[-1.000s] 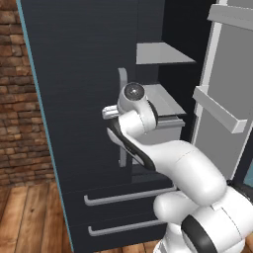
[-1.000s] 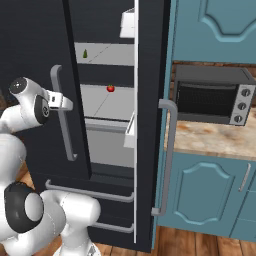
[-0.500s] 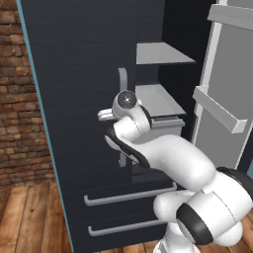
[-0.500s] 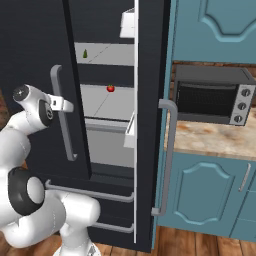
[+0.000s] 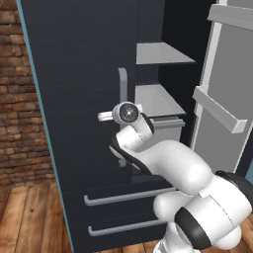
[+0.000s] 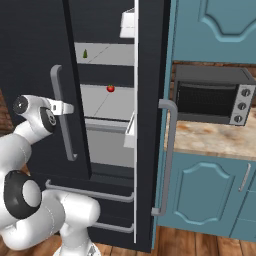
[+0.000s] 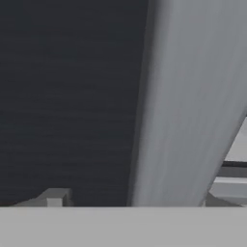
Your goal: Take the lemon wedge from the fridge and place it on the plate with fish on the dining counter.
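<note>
The gripper (image 6: 64, 107) sits at the fridge (image 6: 35, 45) handle (image 6: 64, 120), fingers spread either side, so a pull may slip off, leaving the lemon wedge (image 6: 85, 53) stranded on the upper shelf inside.

The white Franka Panda arm with dark joints (image 5: 163, 163) rises from its bulky base and bends sharply at the elbow, forearm sweeping up and forward. The wrist sits level, hand pointing sideways. In the right base view the same arm (image 6: 25, 145) curls up on the left, its round dark-capped joint facing the camera. The two-finger gripper (image 7: 130, 198) shows only two grey fingertips (image 7: 54, 197) set wide apart, jaws spread, nothing pinched between them.
</note>
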